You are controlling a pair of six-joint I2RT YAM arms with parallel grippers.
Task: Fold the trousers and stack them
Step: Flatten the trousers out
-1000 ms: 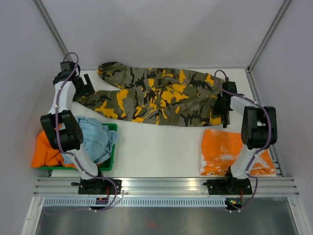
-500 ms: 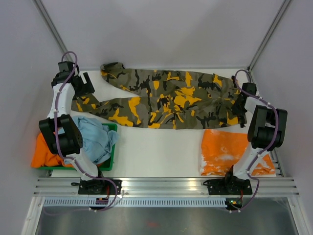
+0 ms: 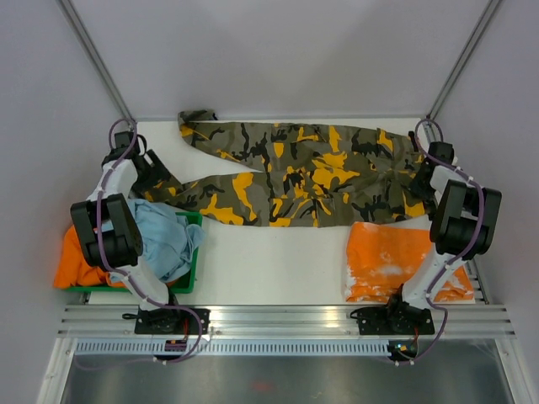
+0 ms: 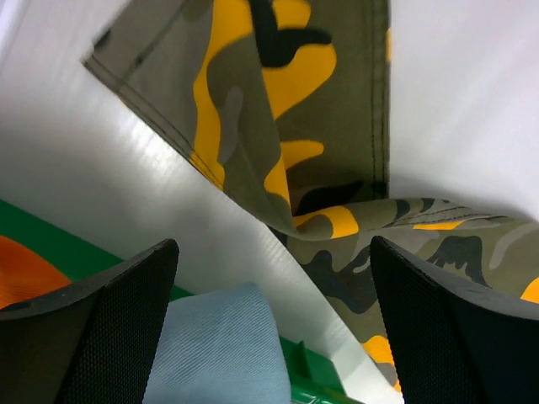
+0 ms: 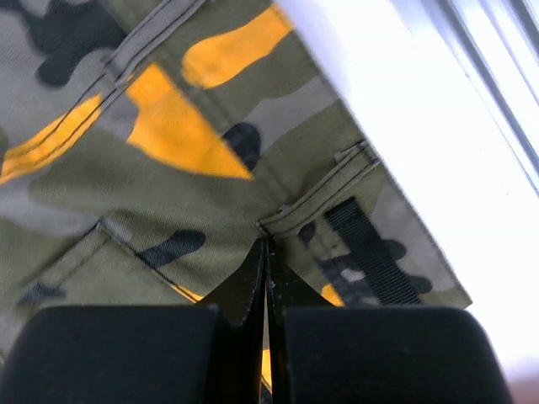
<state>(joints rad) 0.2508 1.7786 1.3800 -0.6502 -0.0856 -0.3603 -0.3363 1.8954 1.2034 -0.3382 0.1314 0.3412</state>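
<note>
The camouflage trousers (image 3: 295, 172) lie spread across the back of the table, waist to the right and legs to the left. My right gripper (image 3: 418, 174) is at the waist end. In the right wrist view its jaws (image 5: 266, 244) are pressed together on a seam of the trousers (image 5: 168, 168) beside a black strap. My left gripper (image 3: 152, 172) is open over the end of the near leg. In the left wrist view the jaws (image 4: 271, 252) stand wide apart with nothing between them. The leg's hem (image 4: 278, 101) lies just beyond them.
A green basket (image 3: 195, 252) at the near left holds a light-blue cloth (image 3: 164, 236), with an orange cloth (image 3: 76, 261) hanging over its left side. An orange-and-white garment (image 3: 387, 261) lies at the near right. A metal rail runs along the front edge.
The trousers have slid to the right, pulled by my right gripper. My left gripper has come nearer, down over the near leg's end.
</note>
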